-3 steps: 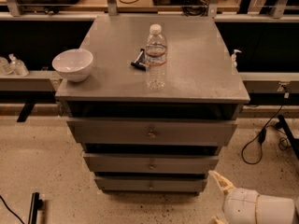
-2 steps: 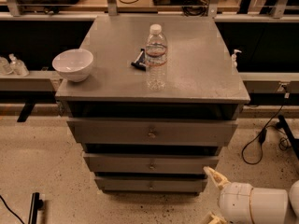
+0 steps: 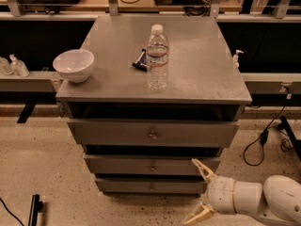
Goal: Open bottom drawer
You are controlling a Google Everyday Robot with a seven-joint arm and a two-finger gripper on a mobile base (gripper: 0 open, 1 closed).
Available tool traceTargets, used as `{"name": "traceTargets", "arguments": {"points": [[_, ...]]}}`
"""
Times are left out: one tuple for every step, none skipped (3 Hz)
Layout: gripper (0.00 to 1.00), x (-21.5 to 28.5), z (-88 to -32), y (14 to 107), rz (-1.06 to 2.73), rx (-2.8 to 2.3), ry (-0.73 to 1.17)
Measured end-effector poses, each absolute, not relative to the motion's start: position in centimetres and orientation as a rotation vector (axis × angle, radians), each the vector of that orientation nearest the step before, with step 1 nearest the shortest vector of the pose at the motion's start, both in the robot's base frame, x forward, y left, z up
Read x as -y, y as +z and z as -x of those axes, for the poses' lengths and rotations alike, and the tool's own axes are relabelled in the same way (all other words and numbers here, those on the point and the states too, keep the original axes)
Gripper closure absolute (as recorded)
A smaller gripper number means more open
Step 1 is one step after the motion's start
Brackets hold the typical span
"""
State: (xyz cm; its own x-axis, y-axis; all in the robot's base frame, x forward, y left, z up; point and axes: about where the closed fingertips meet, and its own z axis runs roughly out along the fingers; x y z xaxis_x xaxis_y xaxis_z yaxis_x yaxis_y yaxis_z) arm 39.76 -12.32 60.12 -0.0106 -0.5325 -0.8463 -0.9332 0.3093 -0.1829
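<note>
The task is at its start. The bottom drawer [image 3: 136, 186], the slimmest of three grey fronts, sits low in the middle of the frame. Its front lies about flush with the cabinet, and its small round knob [image 3: 151, 188] is untouched, so it looks shut. The gripper [image 3: 201, 192] is in the lower right of the frame, just off the drawer's right end. Its two pale fingers are spread wide, one pointing up and one down, and it holds nothing. The upper fingertip [image 3: 199, 166] overlaps the right end of the middle drawer [image 3: 141, 165] in this view, but whether it touches cannot be told. What seems left is nearly everything: bring the claw across to the knob, close on it and pull the drawer out.

Above, the top drawer [image 3: 117, 133] is the widest. On the grey cabinet top [image 3: 202, 74] stand a white bowl [image 3: 74, 65] at the left edge and a clear water bottle [image 3: 157, 56] near the middle, with a small dark object [image 3: 139, 62] just beside the bottle. The floor [image 3: 37, 173] is pale and speckled. A black cable [image 3: 260, 142] trails at the right, and a dark bench runs behind the cabinet.
</note>
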Motion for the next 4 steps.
{"name": "traceTargets", "arguments": {"points": [[0.00, 11.9, -40.1, 53.3, 1.400, -1.614, 0.625], [0.00, 11.4, -39.6, 52.0, 1.377, -1.622, 0.663], [0.00, 11.2, -39.9, 51.2, 1.426, -1.650, 0.662], [0.00, 11.8, -42.0, 47.1, 1.524, -1.701, 0.636]]}}
